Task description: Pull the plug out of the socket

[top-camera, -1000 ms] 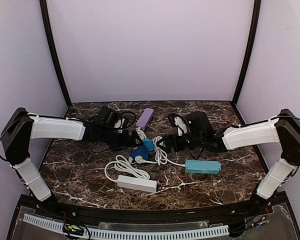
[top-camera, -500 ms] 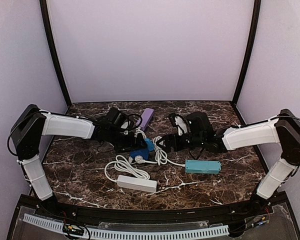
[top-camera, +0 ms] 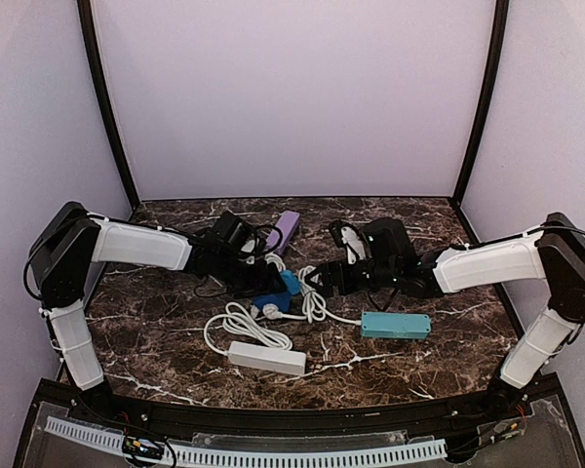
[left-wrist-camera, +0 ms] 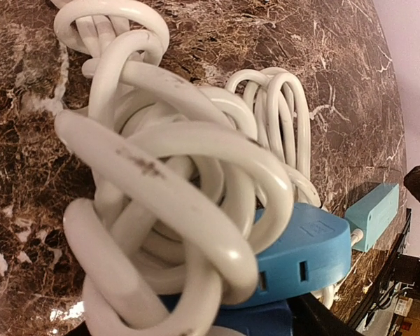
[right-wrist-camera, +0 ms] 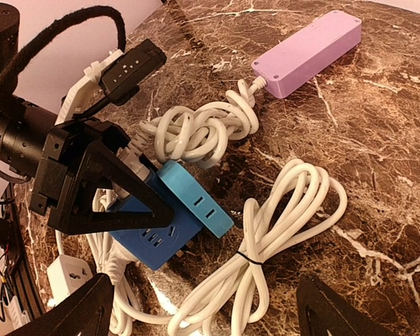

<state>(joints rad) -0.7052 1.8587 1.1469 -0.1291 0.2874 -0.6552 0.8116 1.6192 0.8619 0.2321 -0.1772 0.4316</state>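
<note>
The blue cube socket [top-camera: 271, 301] lies mid-table; in the right wrist view it is a dark blue block [right-wrist-camera: 150, 234] with a lighter blue slotted part [right-wrist-camera: 196, 199] on it. A white plug [right-wrist-camera: 128, 166] enters its far side, half hidden. My left gripper [top-camera: 258, 285] is open, its black fingers [right-wrist-camera: 98, 182] astride the socket and plug; the left wrist view shows the socket [left-wrist-camera: 301, 252] behind a knotted white cable [left-wrist-camera: 161, 182]. My right gripper [top-camera: 319, 283] is open and empty, its fingertips [right-wrist-camera: 77, 311] apart just short of the socket.
A purple power strip [top-camera: 284, 230] lies at the back, its knotted cable [right-wrist-camera: 199, 133] beside the socket. A teal strip [top-camera: 396, 325] lies to the right and a white strip [top-camera: 266, 358] in front. A tied white cable coil [right-wrist-camera: 280, 231] lies under my right gripper.
My left arm has swung in toward the middle and its gripper has closed in over the socket. The right arm and the socket have stayed where they were.
</note>
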